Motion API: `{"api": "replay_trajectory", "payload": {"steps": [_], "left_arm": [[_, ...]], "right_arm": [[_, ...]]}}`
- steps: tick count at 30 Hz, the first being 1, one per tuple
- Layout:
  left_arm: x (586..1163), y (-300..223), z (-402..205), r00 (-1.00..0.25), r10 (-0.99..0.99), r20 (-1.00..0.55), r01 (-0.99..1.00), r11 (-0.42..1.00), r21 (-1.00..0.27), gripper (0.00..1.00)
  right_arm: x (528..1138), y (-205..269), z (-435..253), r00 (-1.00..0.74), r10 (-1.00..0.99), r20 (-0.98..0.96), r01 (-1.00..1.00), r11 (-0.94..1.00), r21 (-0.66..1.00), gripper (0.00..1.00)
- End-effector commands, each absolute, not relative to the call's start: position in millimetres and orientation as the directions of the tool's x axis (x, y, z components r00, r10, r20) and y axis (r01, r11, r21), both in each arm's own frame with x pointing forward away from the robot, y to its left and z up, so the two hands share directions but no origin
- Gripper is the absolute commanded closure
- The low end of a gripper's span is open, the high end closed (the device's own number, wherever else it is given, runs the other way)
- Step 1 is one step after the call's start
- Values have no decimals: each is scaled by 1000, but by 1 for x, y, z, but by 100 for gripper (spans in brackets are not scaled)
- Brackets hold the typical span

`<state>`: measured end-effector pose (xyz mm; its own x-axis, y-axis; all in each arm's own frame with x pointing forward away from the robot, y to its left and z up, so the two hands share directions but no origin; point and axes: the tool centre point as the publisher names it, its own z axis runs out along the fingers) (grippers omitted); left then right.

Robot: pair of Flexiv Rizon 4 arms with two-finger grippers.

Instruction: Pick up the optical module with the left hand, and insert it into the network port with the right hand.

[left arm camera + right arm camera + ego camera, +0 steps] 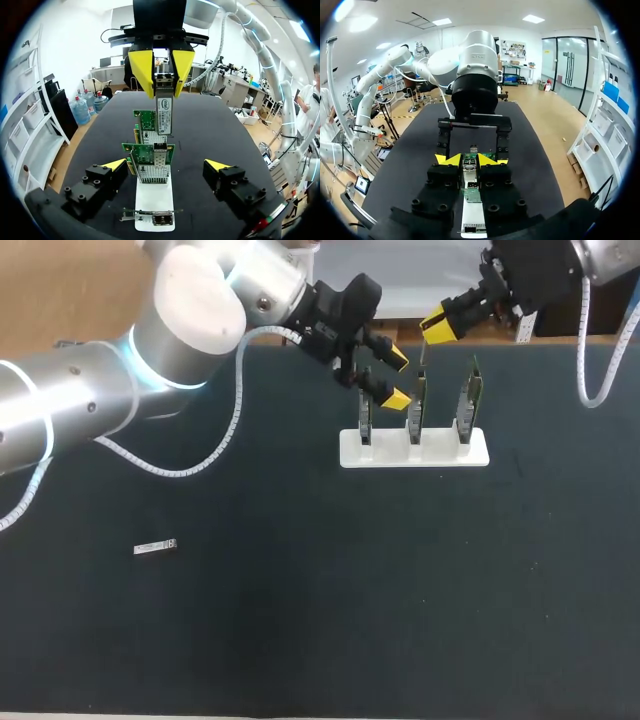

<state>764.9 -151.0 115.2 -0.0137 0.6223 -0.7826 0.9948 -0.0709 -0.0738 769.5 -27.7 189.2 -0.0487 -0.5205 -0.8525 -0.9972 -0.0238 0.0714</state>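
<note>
My right gripper (pixel 438 328) hangs above the white stand (pixel 350 453) and is shut on a silver optical module (pixel 164 115), which points down between its yellow fingers. In the right wrist view the module (pixel 469 167) sits between the yellow tips, over the green network cards (pixel 471 159). My left gripper (pixel 397 378) is open just left of the cards (pixel 416 405), at card height. In the left wrist view its fingers (pixel 114 165) stand wide on either side of the nearest card (pixel 148 159), touching nothing.
Three green cards stand upright in the white stand near the table's far edge. A second small silver module (pixel 155 547) lies flat on the dark tabletop at the left. White cables (pixel 180 468) trail from both arms.
</note>
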Motion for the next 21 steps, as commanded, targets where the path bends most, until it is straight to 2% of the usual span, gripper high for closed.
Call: {"api": "replay_trajectory", "payload": {"steps": [1, 21], "left_arm": [[767, -152, 116, -14, 626, -780, 994, -73, -76, 0], [767, -152, 116, -14, 626, -780, 994, -73, -76, 0]], "right_arm": [[770, -27, 187, -50, -523, -851, -997, -27, 75, 100], [772, -28, 176, -62, -547, -835, -995, -32, 95, 100]]}}
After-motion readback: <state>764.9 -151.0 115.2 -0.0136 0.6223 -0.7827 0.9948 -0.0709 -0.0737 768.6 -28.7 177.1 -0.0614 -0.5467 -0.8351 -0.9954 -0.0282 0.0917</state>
